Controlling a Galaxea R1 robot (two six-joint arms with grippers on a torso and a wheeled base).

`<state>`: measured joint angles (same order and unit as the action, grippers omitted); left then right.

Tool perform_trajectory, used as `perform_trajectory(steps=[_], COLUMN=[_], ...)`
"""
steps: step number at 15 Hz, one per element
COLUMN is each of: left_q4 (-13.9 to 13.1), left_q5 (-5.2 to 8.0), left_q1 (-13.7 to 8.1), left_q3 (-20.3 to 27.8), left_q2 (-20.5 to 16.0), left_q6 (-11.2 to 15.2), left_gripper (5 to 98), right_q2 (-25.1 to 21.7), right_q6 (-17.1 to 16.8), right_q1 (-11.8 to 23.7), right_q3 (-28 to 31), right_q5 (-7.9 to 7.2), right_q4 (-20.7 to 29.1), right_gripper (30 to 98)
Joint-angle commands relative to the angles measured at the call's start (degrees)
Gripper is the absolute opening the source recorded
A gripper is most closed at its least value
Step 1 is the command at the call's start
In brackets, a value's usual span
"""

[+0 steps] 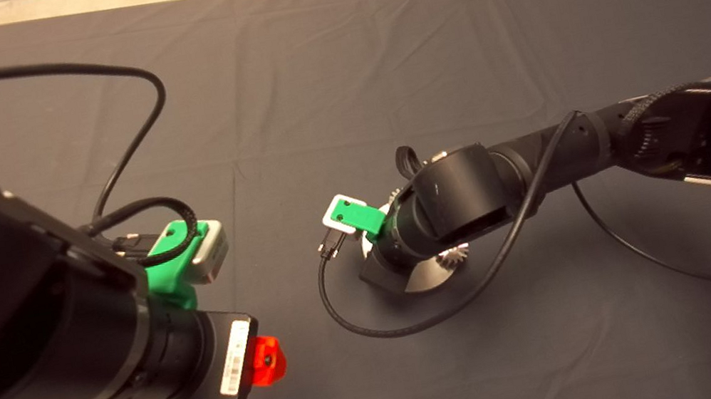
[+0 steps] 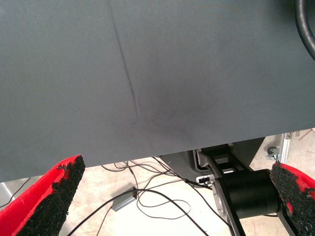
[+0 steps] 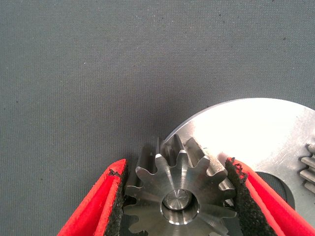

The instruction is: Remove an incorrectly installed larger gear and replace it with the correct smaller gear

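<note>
The right gripper [image 3: 172, 196] is down at the round metal plate [image 3: 256, 132] near the middle of the dark mat [image 1: 331, 52]. Its two red fingers [image 3: 98, 206] pinch a small grey gear [image 3: 179, 189] with a pale pin in its centre, at the plate's edge. The left gripper [image 2: 172, 196] hangs over the mat's near edge, fingers spread wide and holding nothing.

The mat [image 3: 98, 73] is matt, finely woven dark cloth. On it lies a smooth, bright metal disc [image 3: 256, 132]; at the disc's edge a brushed steel gear [image 3: 179, 182] sits between rough black pads [image 3: 241, 196] on glossy red plastic fingers [image 3: 96, 206].
</note>
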<state>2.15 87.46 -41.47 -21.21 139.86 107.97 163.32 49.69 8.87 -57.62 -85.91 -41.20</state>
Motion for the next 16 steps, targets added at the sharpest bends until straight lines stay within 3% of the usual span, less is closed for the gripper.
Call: perform_trajectory(steps=[1,12,16], left_q4=[-0.9,-0.9,-0.9], left_q5=[7.55,7.55,7.55], left_q1=[-1.2,-1.2,-1.2], left_q3=[0.9,0.9,0.9], left_q2=[0.2,0.2,0.2], left_q6=[0.2,0.2,0.2], left_gripper=[97.8,97.8,97.8], right_q2=[-0.1,0.1,0.0], right_q6=[-0.2,0.0,0.4], right_q1=[0.5,2.0,5.2], right_q3=[0.3,1.8,2.1], right_q5=[-0.49,-0.67,-0.67], right_q4=[-1.6,-1.1,-1.0], right_gripper=[50.3,49.1,48.8])
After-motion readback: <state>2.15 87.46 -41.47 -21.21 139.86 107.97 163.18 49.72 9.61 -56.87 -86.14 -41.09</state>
